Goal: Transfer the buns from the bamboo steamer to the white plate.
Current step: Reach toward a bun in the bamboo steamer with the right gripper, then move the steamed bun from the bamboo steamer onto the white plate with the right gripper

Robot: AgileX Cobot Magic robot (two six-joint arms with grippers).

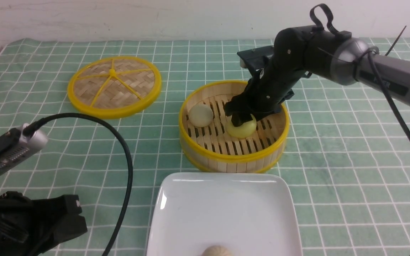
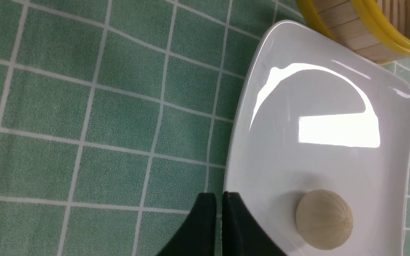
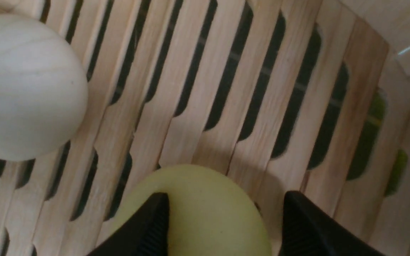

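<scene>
Nearest, the large glossy white square plate [image 1: 226, 206] with rounded corners is lying on the green checked surface [image 1: 333, 160], carrying a browner beige pleated bun [image 2: 324, 229] by its near edge. Just beyond the plate's far rim, the round light-wood bamboo steamer [image 1: 233, 158] with yellow rims is sitting; whether the two are touching is hard to judge. Both task buns are resting on its slatted floor, apart from each other: the small round cream-white bun [image 1: 200, 115] by the left wall, the pale yellow bun [image 1: 244, 128] near the middle. The right gripper [image 3: 225, 195] is reaching down into the steamer, its fingers [image 3: 148, 224] standing spread to either side of the pale yellow bun and not pinching it. One finger is lying over the bun's top, and the other is hanging clear beside it. The left gripper [image 2: 219, 195] is hanging over the surface by the plate's left side, its fingers pressed nearly together on nothing. Farther off to the left, the flat woven yellow-spoked lid [image 1: 114, 86] is lying on the surface.
</scene>
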